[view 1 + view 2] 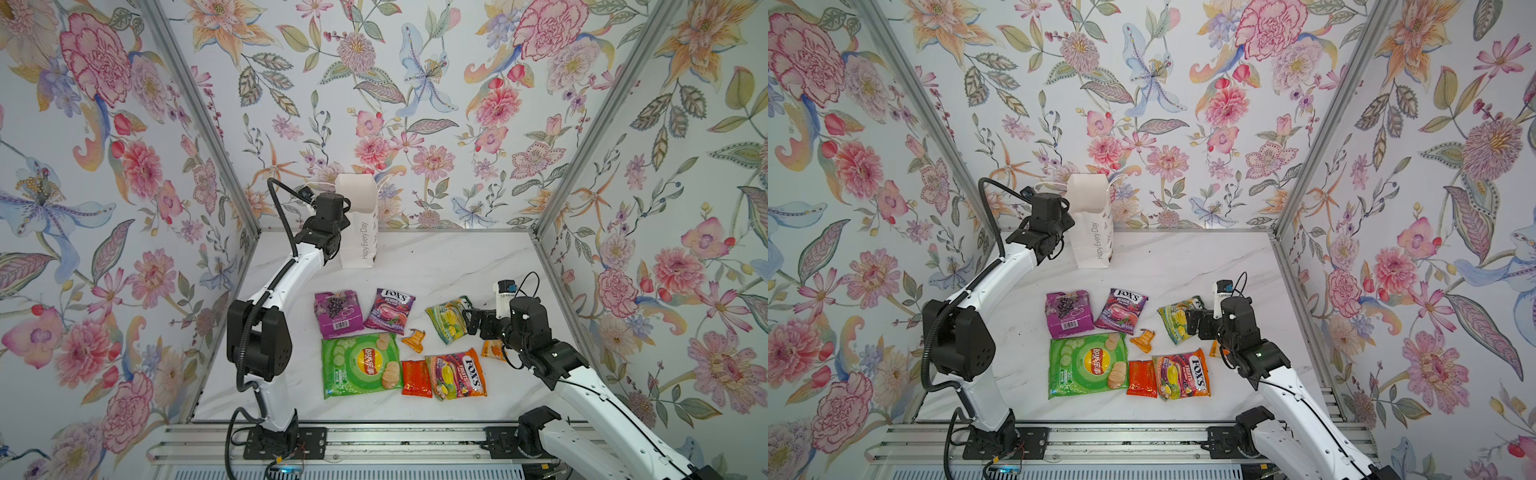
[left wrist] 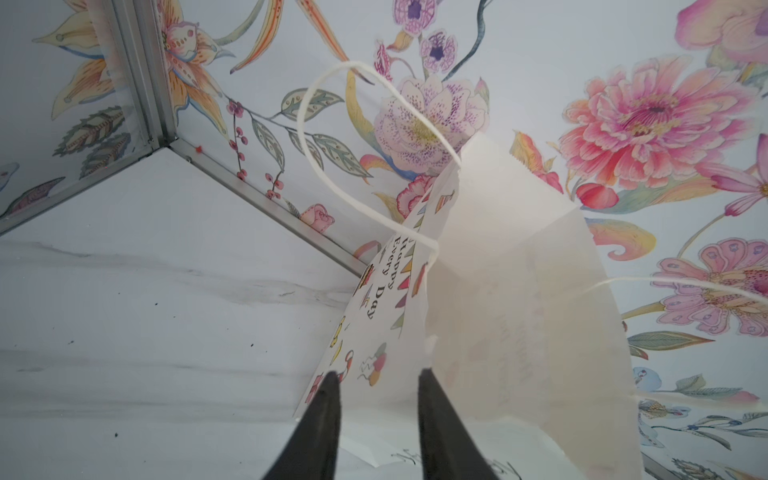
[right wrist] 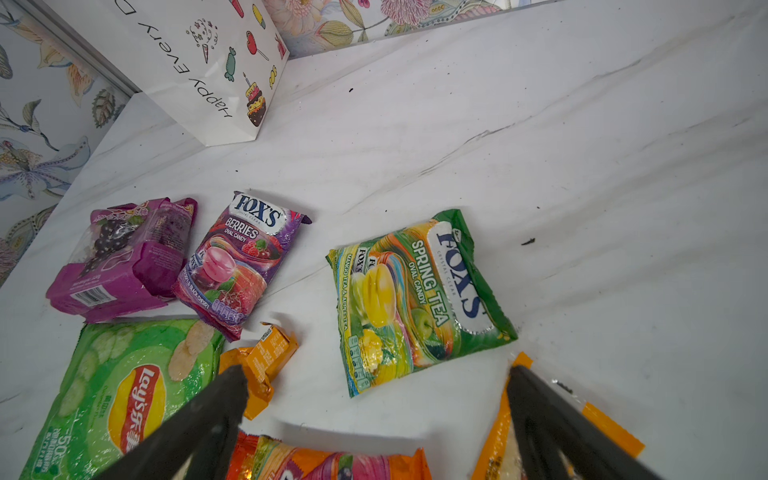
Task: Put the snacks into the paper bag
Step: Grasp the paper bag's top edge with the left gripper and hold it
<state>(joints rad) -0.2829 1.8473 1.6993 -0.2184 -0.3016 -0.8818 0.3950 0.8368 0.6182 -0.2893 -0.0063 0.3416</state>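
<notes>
In both top views the paper bag point(image 1: 355, 249) stands upright at the far side of the desk point(image 1: 436, 266). The left claw point(image 1: 346, 223) is close beside its wall, probably to steady it for loading. The snacks point(image 1: 361, 365) all lie outside the bag, nearer the right claw point(image 1: 468, 320), which hangs at the green FOX'S bag point(image 1: 445, 322).

From the left wrist, the fingers point(image 2: 328, 415) stand a narrow gap apart with the bag's mouth just ahead. Whether paper sits between them is hard to tell.

From the right wrist, the claw is spread wide and empty. The green bag lies just ahead between its fingers, likely lined up for taking, and an orange sachet point(image 3: 598, 419) sits beneath one finger.
</notes>
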